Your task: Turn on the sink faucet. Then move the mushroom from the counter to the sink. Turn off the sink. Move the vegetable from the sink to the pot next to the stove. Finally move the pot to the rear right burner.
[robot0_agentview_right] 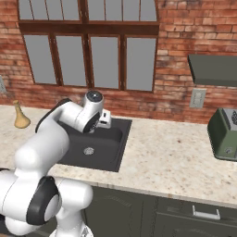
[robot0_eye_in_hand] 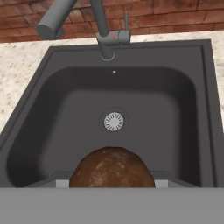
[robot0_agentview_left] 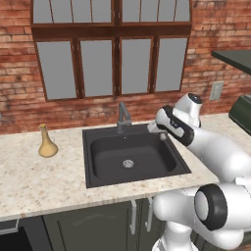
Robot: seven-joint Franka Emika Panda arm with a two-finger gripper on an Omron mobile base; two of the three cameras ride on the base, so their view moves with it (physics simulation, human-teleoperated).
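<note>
From the left base view I see my arm bent over the sink (robot0_agentview_left: 90,157) near its right rim, from the right base view the wrist above the basin's back edge, and in the hand view my jaws part-open around the mushroom (robot0_eye_in_hand: 112,168), above the drain (robot0_eye_in_hand: 113,121).

red brick wall (robot0_agentview_left: 14,105) behind a dark-framed window (robot0_agentview_left: 110,49) with grey panes; speckled beige counter (robot0_agentview_right: 171,159), dark cabinets (robot0_agentview_right: 152,215) below.

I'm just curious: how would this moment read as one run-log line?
gripper: shut on mushroom | position: above sink basin | faucet: no water visible
</note>
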